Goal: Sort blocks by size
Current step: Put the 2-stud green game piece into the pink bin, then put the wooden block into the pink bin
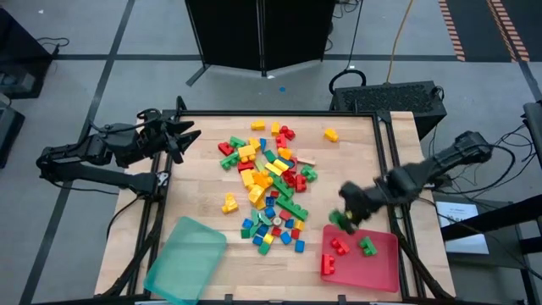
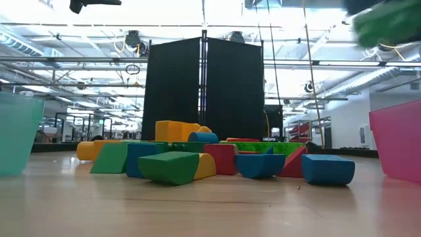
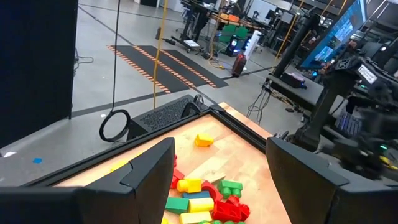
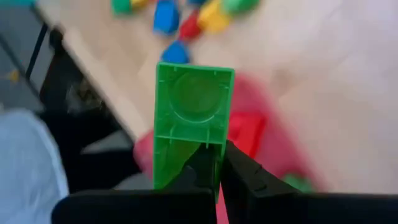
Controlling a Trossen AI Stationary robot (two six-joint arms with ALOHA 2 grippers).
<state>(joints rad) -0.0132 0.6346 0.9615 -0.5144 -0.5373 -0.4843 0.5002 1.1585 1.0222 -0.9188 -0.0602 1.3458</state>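
Right gripper [image 1: 345, 219], closed on a green block [image 4: 189, 118] above the red tray's [image 1: 385, 269] far-left corner, grips one thin wall, so the block may slip outside; left gripper [image 1: 188, 134] open

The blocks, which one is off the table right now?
The green block pinched in the right gripper, lifted by the red tray; the others lie on the table or tray.
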